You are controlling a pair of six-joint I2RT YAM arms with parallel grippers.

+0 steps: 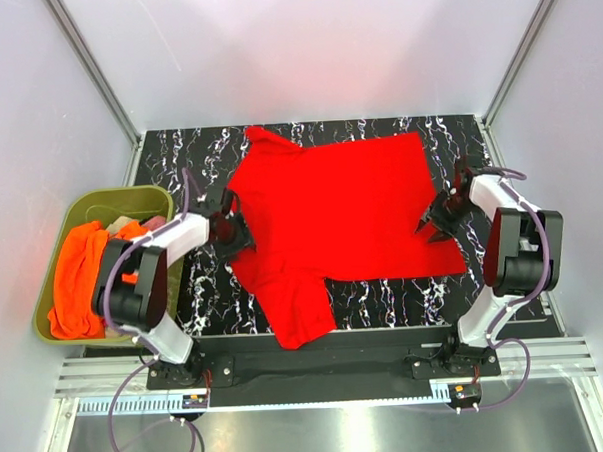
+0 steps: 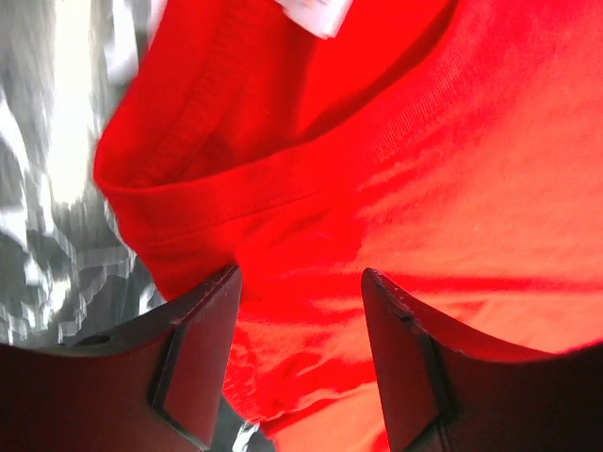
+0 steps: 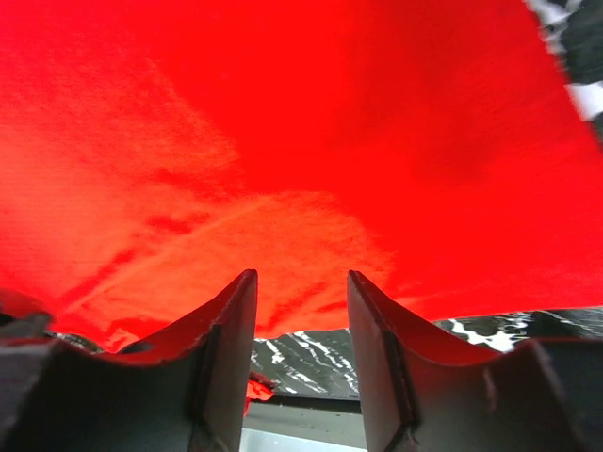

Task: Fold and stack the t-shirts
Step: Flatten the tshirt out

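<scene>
Left pincer (image 1: 244, 236) parted wide over collar of bright red soft cloth t-shirt (image 1: 341, 204) on black marbled worktop (image 1: 188, 156); right pincer (image 1: 429, 228) parted, empty, at hem near right edge.

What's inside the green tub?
An orange shirt fills most of the tub. Beige cloth and a bit of pink cloth peek out behind it. Whatever lies under them is covered, and the left arm hides one corner.

The red shirt (image 1: 341, 209) is matt, finely knit cloth, the orange shirt (image 1: 78, 276) soft cloth, the table (image 1: 405, 297) glossy marbled black, the tub (image 1: 125, 194) smooth olive plastic.
</scene>
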